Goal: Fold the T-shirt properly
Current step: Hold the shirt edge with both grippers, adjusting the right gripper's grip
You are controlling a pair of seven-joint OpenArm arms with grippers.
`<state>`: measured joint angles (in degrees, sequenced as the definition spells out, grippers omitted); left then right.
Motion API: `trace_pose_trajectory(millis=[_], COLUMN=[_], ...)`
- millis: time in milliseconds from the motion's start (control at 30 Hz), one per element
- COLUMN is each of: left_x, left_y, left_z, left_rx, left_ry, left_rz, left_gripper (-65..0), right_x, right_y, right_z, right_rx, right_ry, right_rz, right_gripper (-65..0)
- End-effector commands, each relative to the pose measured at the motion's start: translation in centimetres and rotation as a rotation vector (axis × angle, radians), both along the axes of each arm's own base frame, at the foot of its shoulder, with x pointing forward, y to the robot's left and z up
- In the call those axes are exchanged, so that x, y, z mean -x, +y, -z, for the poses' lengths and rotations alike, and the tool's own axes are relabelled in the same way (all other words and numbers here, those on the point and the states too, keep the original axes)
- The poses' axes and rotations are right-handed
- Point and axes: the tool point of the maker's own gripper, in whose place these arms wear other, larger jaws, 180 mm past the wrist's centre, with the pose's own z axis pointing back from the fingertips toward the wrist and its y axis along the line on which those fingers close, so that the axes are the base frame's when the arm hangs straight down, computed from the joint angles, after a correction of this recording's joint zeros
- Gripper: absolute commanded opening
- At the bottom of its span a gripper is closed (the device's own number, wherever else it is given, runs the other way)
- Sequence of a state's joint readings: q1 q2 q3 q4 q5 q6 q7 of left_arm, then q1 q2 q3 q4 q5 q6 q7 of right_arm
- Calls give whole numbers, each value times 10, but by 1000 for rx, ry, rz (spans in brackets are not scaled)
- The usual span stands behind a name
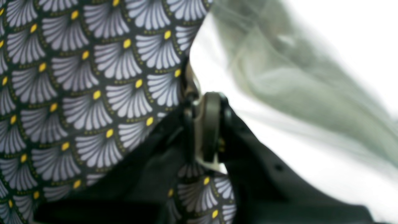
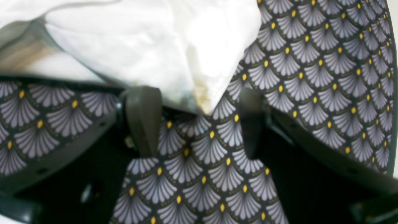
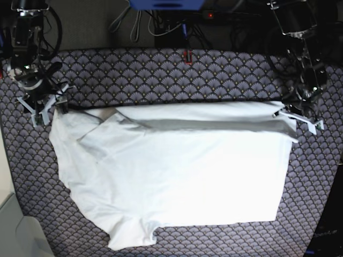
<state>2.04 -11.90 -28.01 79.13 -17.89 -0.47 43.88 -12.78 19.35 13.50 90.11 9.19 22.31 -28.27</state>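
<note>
The T-shirt (image 3: 177,171) lies spread on the table (image 3: 161,69); the right gripper (image 3: 45,107) is at its far-left corner, the left gripper (image 3: 297,119) at its far-right corner

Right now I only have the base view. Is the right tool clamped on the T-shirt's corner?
Observer: No. In the right wrist view the right tool has its jaws wide apart. The T-shirt corner lies loose between them on the patterned tablecloth.
Operator: And the left tool?
Observer: The left wrist view shows the left tool shut, with what looks like a pale sliver of the cloth pinched between its fingers.
Operator: Anything on the cloth itself?
Observer: There is a yellowish-brown stain at the tip of that loose corner.
</note>
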Motion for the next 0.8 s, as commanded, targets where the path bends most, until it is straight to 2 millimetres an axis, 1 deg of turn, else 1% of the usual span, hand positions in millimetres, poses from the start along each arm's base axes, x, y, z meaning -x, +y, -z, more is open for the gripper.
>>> trace_pose_trajectory(millis=[0, 500, 633, 767], left_x=[-8, -8, -8, -8], left_y=[10, 11, 11, 11], left_z=[-14, -15, -15, -15], left_rx=[-35, -38, -38, -38], left_ry=[-36, -38, -38, -38], left_rz=[-4, -4, -4, -4], left_gripper=[-644, -644, -644, -644], right_x=[-9, -11, -8, -7], right_y=[-5, -1, 14, 21], right_z=[-14, -14, -6, -3], right_rx=[15, 7, -3, -8], right_ry=[-49, -50, -30, -21], right_rz=[-11, -17, -54, -74], right_gripper=[-249, -249, -249, -249])
